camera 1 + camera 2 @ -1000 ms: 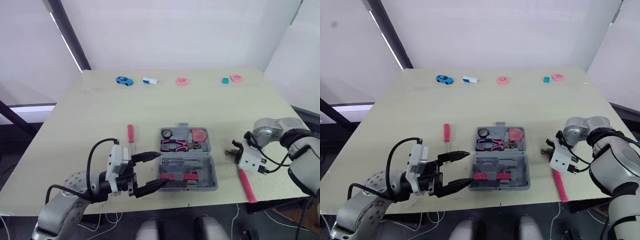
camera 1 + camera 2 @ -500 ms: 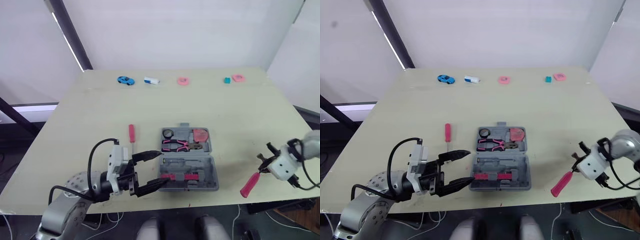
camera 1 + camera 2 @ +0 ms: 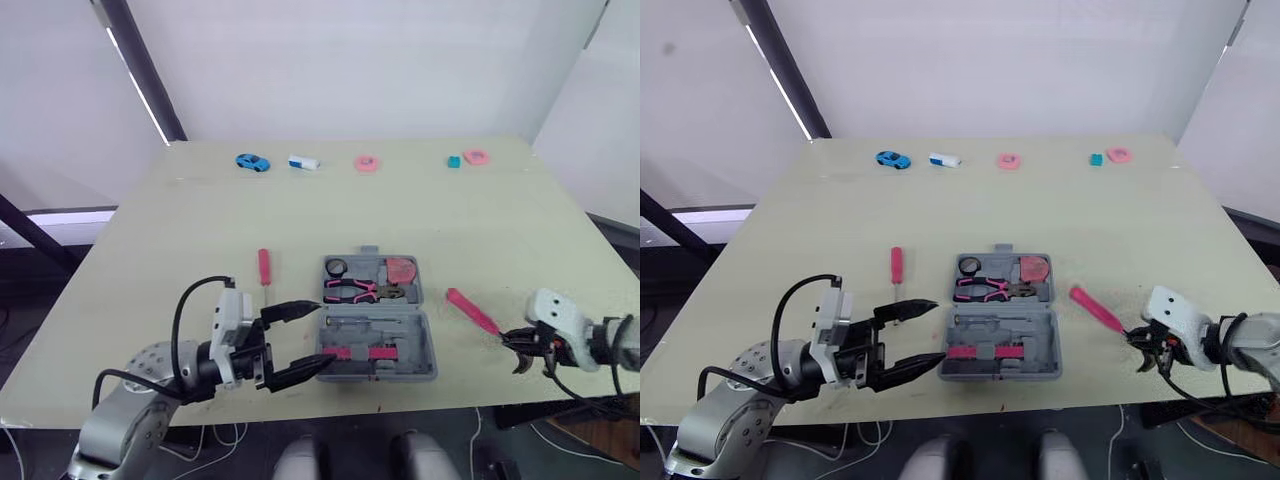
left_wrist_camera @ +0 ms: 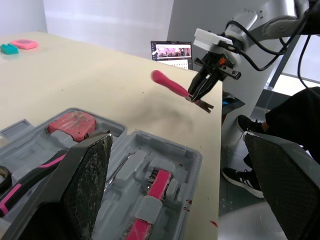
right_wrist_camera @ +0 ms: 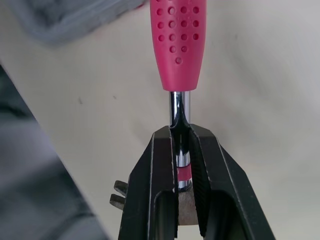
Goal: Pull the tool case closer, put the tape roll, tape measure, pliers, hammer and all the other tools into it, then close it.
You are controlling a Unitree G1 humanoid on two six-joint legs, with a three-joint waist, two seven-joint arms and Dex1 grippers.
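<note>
Clamping the hammer [image 3: 470,310] by its shaft near the table's [image 3: 200,220] front right corner, the right claw [image 3: 515,346] points its handle toward the tool case [image 3: 377,322], likely for loading, while the left claw [image 3: 320,336] stands open beside it.

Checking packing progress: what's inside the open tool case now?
The tool case holds a black tape roll, a red tape measure and pink-handled pliers in its far half, a pink strip in the near half. The left claw overlaps its left edge, hiding a little.
</note>
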